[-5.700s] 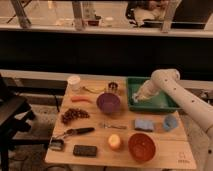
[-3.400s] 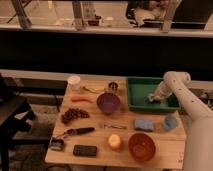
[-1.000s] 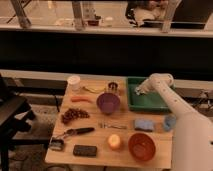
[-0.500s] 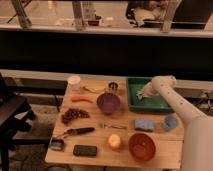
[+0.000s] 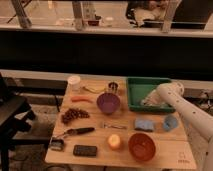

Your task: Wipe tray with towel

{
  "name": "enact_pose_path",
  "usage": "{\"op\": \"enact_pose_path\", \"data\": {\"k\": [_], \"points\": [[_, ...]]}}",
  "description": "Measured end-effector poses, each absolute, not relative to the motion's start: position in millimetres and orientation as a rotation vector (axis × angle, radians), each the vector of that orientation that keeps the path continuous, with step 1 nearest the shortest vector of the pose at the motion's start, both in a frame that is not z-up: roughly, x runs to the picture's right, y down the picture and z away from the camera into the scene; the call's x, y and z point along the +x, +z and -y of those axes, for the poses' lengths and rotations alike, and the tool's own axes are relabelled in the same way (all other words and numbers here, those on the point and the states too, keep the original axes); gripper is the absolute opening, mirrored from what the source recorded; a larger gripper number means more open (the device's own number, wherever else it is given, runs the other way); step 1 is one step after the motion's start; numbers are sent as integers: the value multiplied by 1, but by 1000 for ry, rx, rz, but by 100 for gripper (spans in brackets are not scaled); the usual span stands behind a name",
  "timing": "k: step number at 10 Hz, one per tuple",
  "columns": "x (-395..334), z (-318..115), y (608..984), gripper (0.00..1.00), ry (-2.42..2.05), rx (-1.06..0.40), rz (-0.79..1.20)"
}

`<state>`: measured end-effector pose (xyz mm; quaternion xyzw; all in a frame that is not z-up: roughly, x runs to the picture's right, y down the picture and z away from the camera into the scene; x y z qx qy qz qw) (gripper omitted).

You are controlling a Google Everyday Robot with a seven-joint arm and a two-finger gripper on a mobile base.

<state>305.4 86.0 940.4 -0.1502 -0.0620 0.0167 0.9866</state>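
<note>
Wooden table (image 5: 168,144) holds a green tray (image 5: 148,80) where the gripper (image 5: 154,99), grip state unclear, should press the white towel (image 5: 145,102) flat while sweeping.

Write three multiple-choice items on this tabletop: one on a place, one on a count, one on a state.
1. Where is the gripper? A. at the table's left end B. in the green tray, at the white towel C. over the front edge
2. How many bowls are on the table? A. one B. four C. two
3. How does the towel lie? A. bunched up B. spread flat C. draped over the rim

B: it reaches into the tray. C: purple bowl and orange bowl. A: a crumpled heap.
</note>
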Motion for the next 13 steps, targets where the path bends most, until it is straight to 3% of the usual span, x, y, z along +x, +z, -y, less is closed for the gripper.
{"op": "enact_pose_path", "data": {"k": [7, 13], "points": [[367, -56, 952, 0, 131, -249, 33], [400, -57, 956, 0, 159, -247, -48]]}}
